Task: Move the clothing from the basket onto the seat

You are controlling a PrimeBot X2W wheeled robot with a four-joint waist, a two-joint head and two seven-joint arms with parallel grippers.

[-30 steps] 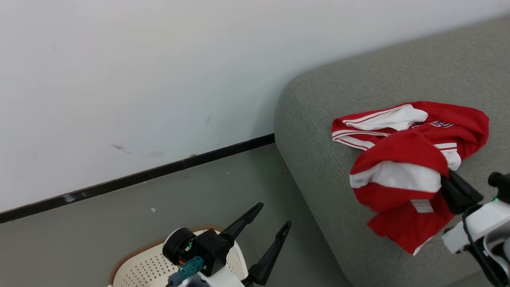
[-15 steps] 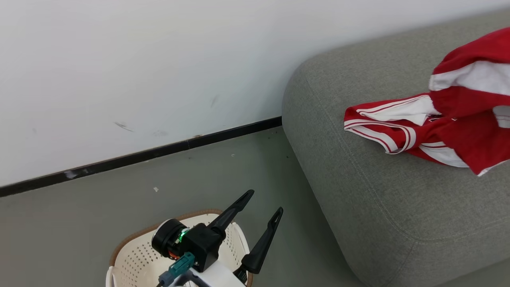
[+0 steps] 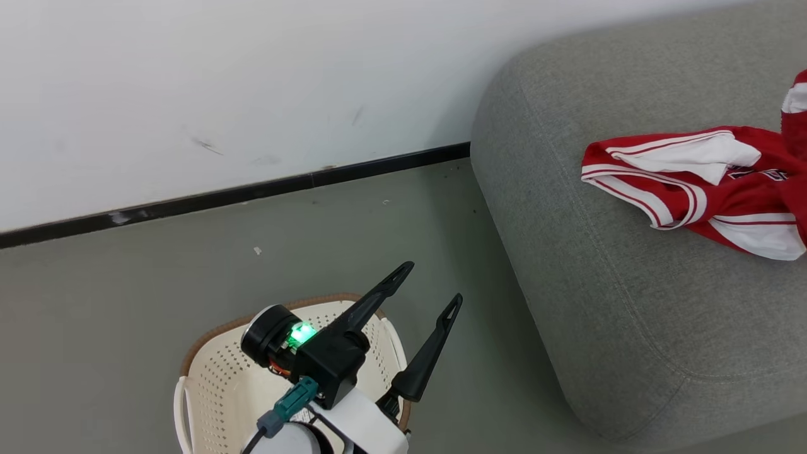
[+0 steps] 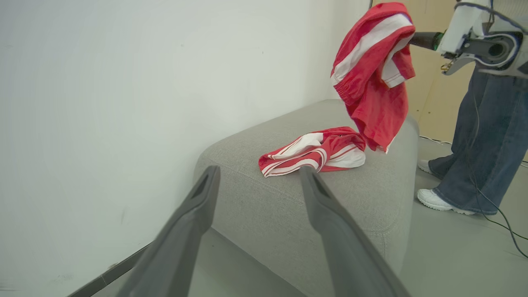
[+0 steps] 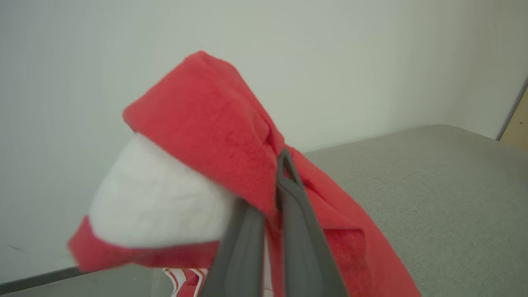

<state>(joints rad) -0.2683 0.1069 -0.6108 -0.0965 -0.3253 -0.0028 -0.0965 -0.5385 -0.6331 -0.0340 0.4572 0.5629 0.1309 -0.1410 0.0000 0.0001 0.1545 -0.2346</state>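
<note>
Red garment [image 4: 371, 74] with a white band is hanging high over the grey seat [image 3: 599, 302], pinched in the closed fingers of the right gripper [image 5: 270, 198]. A second ago it was drooping low over the top of the seat. Now it is riding well above the cushion, and the head camera is also swinging, so the whole scene is sitting differently in that view. Judging by this, the carry is nearing its end and only the release is remaining. The jersey [image 3: 687, 183] is already lying crumpled on the seat, just beneath the hanging piece. The left gripper [image 3: 430, 284] is hovering over the basket [image 3: 214, 391] on the floor, its fingers spread wide and holding nothing. The basket's visible inner wall is showing bare cream plastic. The arm is hiding the rest, so whether any clothing is remaining inside cannot be told.
</note>
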